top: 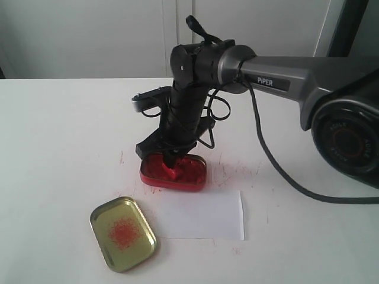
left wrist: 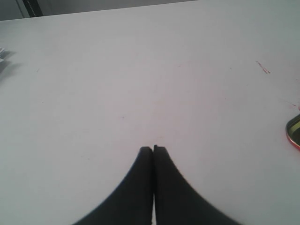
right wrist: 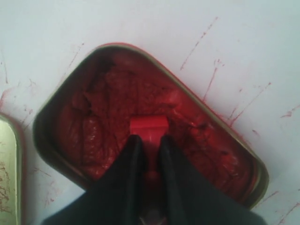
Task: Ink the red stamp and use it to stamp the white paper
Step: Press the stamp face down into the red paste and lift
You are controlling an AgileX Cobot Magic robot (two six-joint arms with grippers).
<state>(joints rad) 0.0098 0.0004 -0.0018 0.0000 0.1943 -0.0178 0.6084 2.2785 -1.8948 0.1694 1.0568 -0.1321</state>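
My right gripper [right wrist: 148, 140] is shut on the red stamp [right wrist: 148, 128], whose square base presses into the red paste inside the open red ink tin [right wrist: 61, 101]. In the exterior view the right gripper [top: 172, 158] points straight down into the red tin [top: 189, 177], and the red stamp [top: 171, 172] shows just under the fingers. The white paper [top: 204, 215] lies flat just in front of the tin, nothing on it. My left gripper [left wrist: 153, 149] is shut on nothing, hovering over bare white tabletop, and does not show in the exterior view.
The gold lid [top: 123, 232] with a red smudge lies upturned left of the paper; its edge [left wrist: 294, 131] shows in the left wrist view. Red ink streaks [right wrist: 206, 42] mark the table around the tin. The right arm's cable [top: 278, 171] trails over the table.
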